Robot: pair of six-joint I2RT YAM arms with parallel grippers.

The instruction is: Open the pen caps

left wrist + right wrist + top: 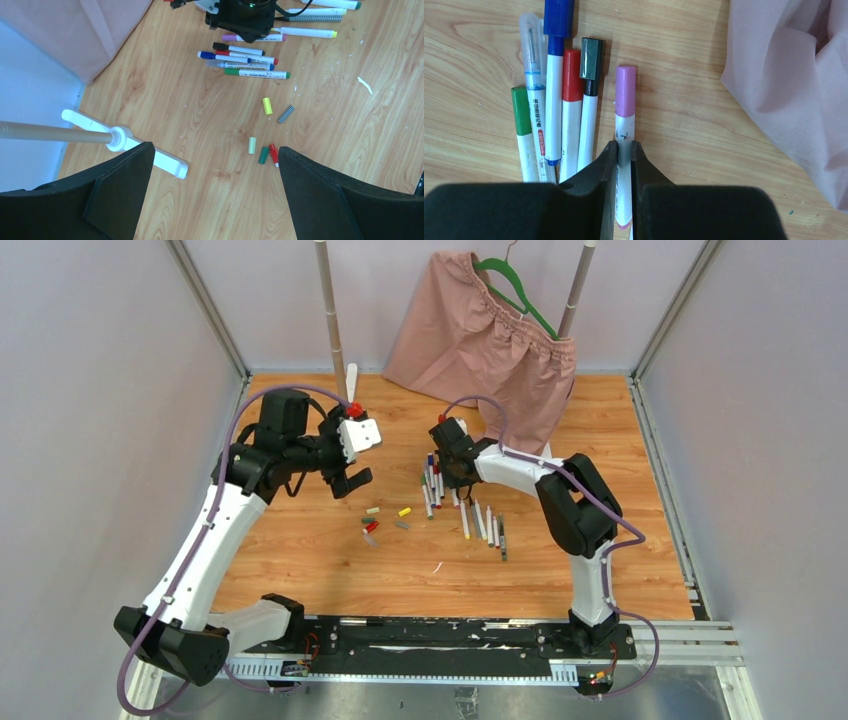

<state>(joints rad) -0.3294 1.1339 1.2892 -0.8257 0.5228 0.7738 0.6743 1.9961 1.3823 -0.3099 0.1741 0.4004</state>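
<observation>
- While the right gripper (pixel 624 150) is clamped on the white barrel of the purple-capped pen (pixel 625 122), just below its cap, that pen is left lying flat on the worktop (pixel 300 570), about the middle and toward the far edge.
- Six capped pens (pixel 250 73) are counted in that bunch: one each in green, clear, blue, red, black and purple. Five are packed side by side, and the purple one is set just beside them.
- At least five further pens (pixel 480 522) are seen fanned out right of the bunch, nearer the front edge.
- Six loose pen caps (pixel 267 106) are counted left of the bunch, near the middle of the worktop: one yellow, one pale yellow, one grey chequered, one green, one red and one clear greyish. The green and red ones are just beside each other.
- The left gripper (pixel 212 150) is held with its jaws wide apart, above the worktop toward the far left corner, and nothing is gripped.
- Small print is seen on several barrels, and a red label on the clear-capped one, but none of it can be read.
- One pink cloth (pixel 480 340) is draped at the far edge.
</observation>
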